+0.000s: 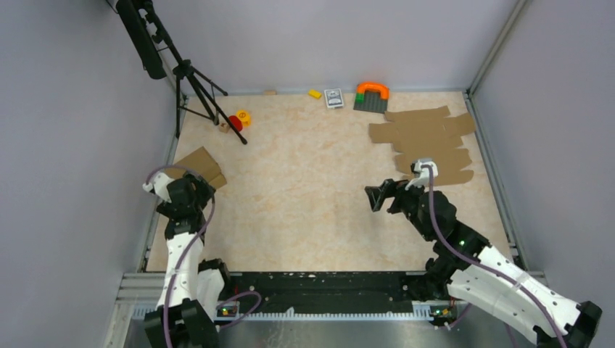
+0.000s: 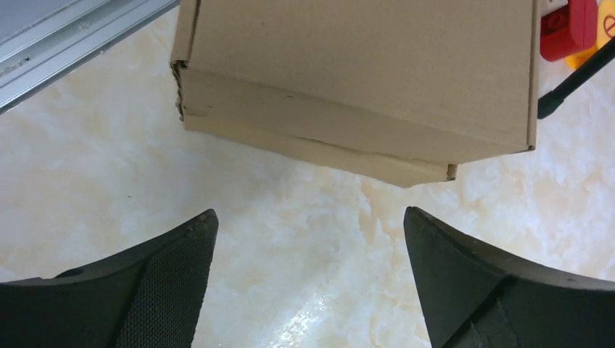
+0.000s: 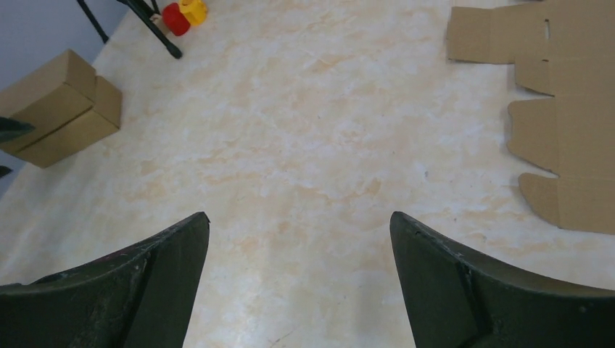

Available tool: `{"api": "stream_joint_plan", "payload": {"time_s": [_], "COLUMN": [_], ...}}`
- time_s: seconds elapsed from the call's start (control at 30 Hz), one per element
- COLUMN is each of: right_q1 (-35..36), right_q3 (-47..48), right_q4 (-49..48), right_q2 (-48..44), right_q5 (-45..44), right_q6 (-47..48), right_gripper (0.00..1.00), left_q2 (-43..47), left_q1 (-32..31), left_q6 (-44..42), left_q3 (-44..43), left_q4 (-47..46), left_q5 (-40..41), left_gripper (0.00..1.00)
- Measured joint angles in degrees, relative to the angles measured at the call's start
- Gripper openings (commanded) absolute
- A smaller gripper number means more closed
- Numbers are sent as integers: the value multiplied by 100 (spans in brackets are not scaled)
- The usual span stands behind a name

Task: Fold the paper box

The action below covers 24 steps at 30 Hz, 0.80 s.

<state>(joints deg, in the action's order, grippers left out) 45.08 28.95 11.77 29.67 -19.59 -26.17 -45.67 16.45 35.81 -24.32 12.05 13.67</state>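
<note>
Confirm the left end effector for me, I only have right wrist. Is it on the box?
Observer: No. The left end effector is open, and the box lies just past it, untouched.
Operator: Box closed?
Observer: Left wrist shows the lid down flat, with a seam running along the near wall. Nothing sticks up.
Operator: Anything at the far wall I can't see?
Observer: Top view shows an orange arch on a dark plate at the far edge, just beyond the sheets.
</note>
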Motion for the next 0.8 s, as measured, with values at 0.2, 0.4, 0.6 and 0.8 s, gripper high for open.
{"api": "stream_joint_plan", "payload": {"time_s": [0.2, 0.4, 0.6, 0.8], "right_q1": [-306, -1445, -2070, -2861], "right_q3": [-350, -1073, -1523, -2083], "right_q4": [-1014, -1742, -2524, -3836], "right_q2": [660, 380, 632, 1812], "right_q5": [-313, -343, -555, -627], "right_q6": [708, 1054, 1510, 2028], "right_gripper": [92, 91, 91, 90], "left_q2": [-229, -551, -1519, -2549], "left_q1": [-542, -691, -699, -708], "left_q6": [-599, -1384, -1805, -2124], "left_q3": [271, 981, 1276, 992], "left_q4": [-813, -2592, -4087, -5045], "left_q5": [201, -400, -688, -898], "left_gripper": [99, 99, 98, 98]}}
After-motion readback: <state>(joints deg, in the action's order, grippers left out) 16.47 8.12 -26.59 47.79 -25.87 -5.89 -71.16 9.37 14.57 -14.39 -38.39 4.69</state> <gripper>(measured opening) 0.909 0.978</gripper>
